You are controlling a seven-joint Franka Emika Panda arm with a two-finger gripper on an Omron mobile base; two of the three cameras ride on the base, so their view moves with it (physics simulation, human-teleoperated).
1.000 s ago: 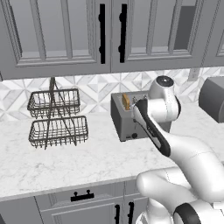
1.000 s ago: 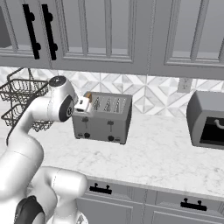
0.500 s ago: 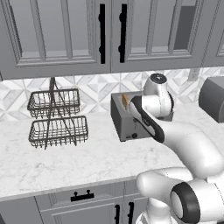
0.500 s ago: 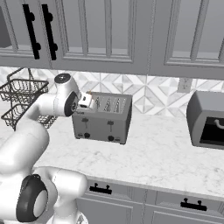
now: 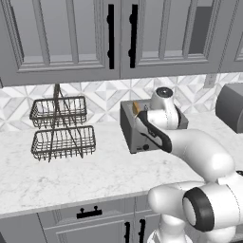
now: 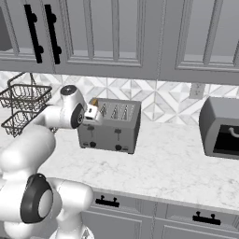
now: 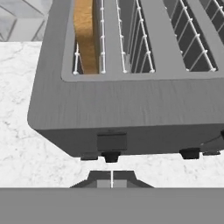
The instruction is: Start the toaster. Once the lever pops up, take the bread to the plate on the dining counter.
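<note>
bread (image 7: 85,37) upright in grey toaster's (image 7: 131,107) end slot.

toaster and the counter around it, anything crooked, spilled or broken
Nothing stands out. The toaster sits square on the counter, the bread stands upright in its end slot, and no crumbs or spills show.

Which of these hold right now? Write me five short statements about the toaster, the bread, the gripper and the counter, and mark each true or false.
1. The bread stands in the toaster's end slot. True.
2. The gripper is wide open. False: its fingertips are shut together, just in front of the toaster's lever.
3. The gripper holds the bread. False: it holds nothing; the bread sits in its slot.
4. A two-tier wire basket stands on the counter beside the toaster. True.
5. The toaster's other slots also hold slices. False: the ones in view are bare wire racks.
</note>
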